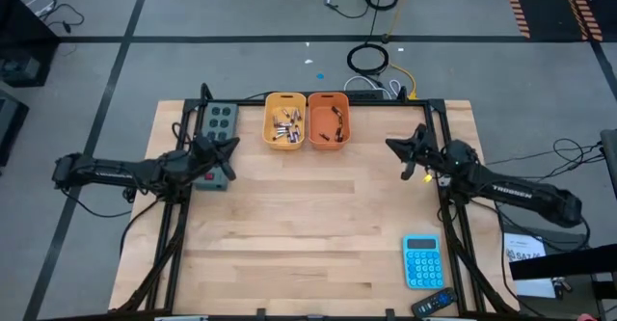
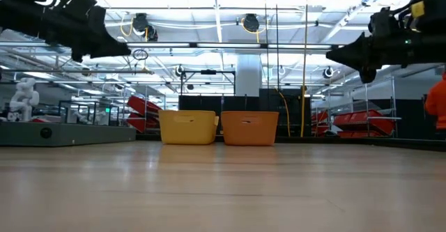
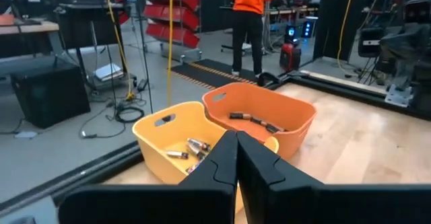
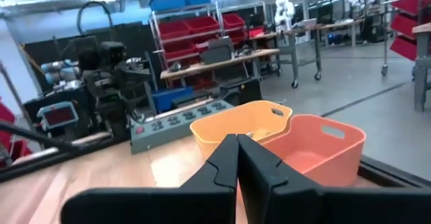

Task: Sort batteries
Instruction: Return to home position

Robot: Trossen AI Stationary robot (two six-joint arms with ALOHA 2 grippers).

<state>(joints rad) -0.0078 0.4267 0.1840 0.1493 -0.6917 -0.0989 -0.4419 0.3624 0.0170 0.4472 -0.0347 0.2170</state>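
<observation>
Now | left jaws, right jaws closed empty | batteries [image 1: 286, 126] in yellow bin [image 1: 268, 119], orange bin [image 1: 347, 119]

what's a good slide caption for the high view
Batteries lie in the yellow bin and orange bin, with the left gripper and right gripper shut and empty either side.

Overhead, table-level, two wrist views, bins [image 2: 188, 129] shared

Robotics lab/wkshop: red bin racks [image 4: 185, 29], workbenches [image 4: 236, 54], floor cables [image 1: 369, 59].
</observation>
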